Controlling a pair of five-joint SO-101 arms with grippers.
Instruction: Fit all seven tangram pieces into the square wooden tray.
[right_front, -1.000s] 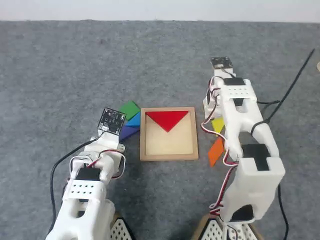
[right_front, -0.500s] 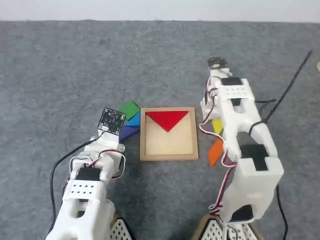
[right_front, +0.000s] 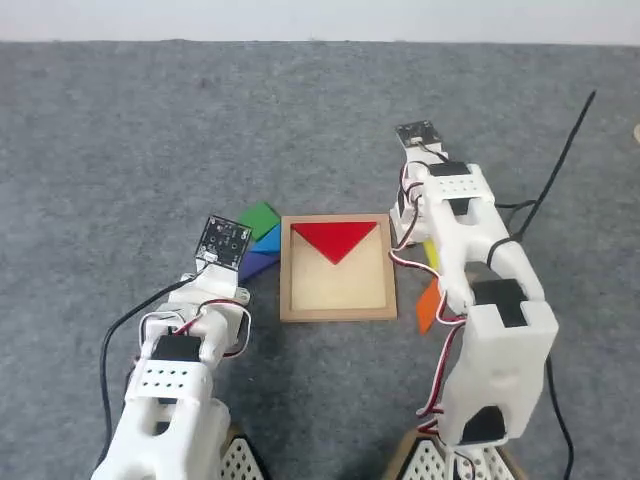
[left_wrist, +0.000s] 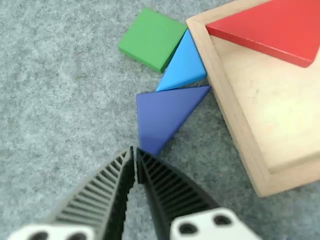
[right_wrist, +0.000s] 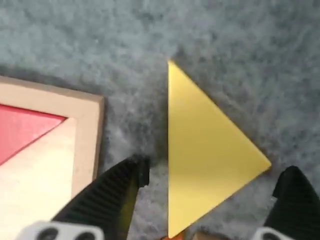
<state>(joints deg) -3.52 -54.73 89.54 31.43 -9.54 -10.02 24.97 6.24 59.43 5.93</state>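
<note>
The square wooden tray (right_front: 337, 312) holds a red triangle (right_front: 334, 238) against its far side. By its left rim lie a green square (left_wrist: 152, 37), a light blue triangle (left_wrist: 185, 65) and a dark blue triangle (left_wrist: 162, 115). My left gripper (left_wrist: 134, 155) is shut and empty, its tips at the dark blue triangle's near corner. To the right of the tray, a yellow triangle (right_wrist: 200, 145) lies on the carpet. My right gripper (right_wrist: 215, 177) is open low over it, one finger on each side. An orange piece (right_front: 428, 303) lies nearer, partly hidden by the right arm.
Grey carpet covers the table. The tray rim (right_wrist: 85, 130) is close beside one right finger (right_wrist: 125, 182). Cables hang along both arms, and a black cable (right_front: 560, 170) runs off to the far right.
The right arm has swung left toward the tray's right edge, over the yellow triangle. The left arm and all pieces have stayed still.
</note>
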